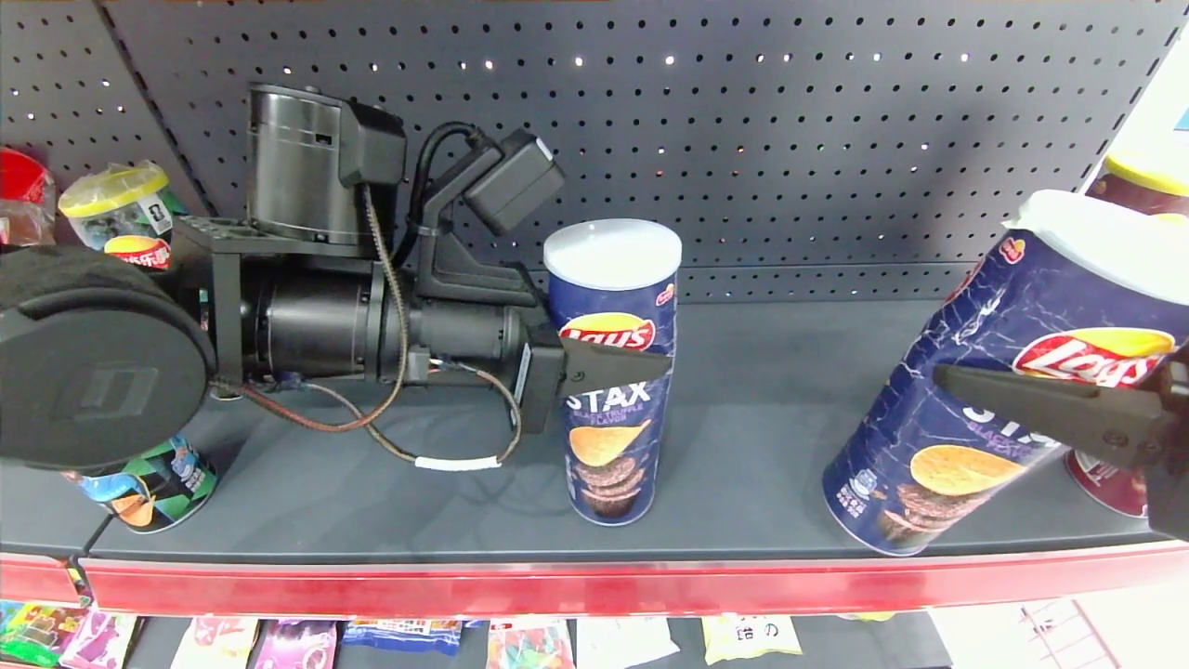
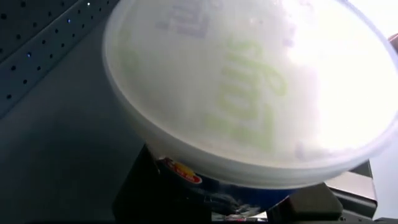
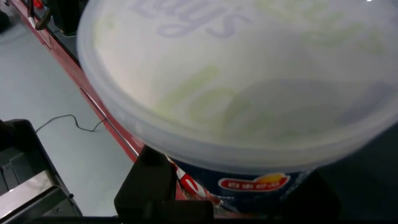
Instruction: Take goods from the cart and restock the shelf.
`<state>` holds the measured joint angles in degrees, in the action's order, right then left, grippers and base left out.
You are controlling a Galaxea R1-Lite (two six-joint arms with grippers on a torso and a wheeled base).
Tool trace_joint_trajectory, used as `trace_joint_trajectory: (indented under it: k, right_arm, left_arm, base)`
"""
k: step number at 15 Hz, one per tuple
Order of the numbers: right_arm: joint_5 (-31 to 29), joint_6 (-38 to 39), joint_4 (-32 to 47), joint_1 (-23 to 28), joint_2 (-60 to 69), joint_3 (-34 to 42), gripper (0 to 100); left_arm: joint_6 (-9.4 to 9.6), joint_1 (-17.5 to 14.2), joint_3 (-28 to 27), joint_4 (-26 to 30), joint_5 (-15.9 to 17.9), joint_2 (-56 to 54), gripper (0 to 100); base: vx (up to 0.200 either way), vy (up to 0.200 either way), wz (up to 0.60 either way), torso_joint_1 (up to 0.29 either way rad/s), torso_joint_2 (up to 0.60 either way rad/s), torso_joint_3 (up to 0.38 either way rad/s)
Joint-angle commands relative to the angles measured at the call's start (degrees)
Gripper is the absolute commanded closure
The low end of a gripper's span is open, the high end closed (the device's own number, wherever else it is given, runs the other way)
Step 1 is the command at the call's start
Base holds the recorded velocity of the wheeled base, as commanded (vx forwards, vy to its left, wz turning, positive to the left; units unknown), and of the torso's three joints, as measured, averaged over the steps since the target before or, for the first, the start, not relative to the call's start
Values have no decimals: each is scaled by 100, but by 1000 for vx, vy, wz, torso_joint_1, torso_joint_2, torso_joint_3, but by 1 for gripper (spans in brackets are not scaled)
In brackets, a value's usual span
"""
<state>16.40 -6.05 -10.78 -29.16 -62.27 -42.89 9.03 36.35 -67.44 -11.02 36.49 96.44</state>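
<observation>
Shelf of dark metal, with a red front lip. The tilted chip can leans at the shelf's right front edge, pinched between the right gripper's fingers. The upright chip can stands at the shelf's middle, the left gripper's fingers clamped on its sides.

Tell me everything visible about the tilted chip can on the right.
The tilted chip can is a tall dark-blue tube printed with chip pictures and capped by a translucent white lid. It leans top-right, clamped mid-body by the right gripper, its bottom rim at the grey shelf near the red front edge; contact unclear.
</observation>
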Motion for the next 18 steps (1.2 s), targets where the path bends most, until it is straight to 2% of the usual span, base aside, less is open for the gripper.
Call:
trace_joint_trajectory:
  k: [1,3,6,18]
  right_arm:
    - [4,-2,-3,-2,4,0,100]
    - [4,-2,-3,7,4,0,100]
    - [4,-2,-3,-2,-4,0,100]
    - [13,-2,-3,-2,-57,0,100]
  left_arm:
    - [125,-5,11,-155,87,68,100]
    - [389,-14,91,-181,227,94,100]
    - [538,-14,240,-181,403,50,100]
    - [494,3,310,-172,473,-20,100]
  base:
    - [0,0,0,0,0,0]
    - [0,0,0,0,0,0]
    - [0,0,0,0,0,0]
    - [0,0,0,0,0,0]
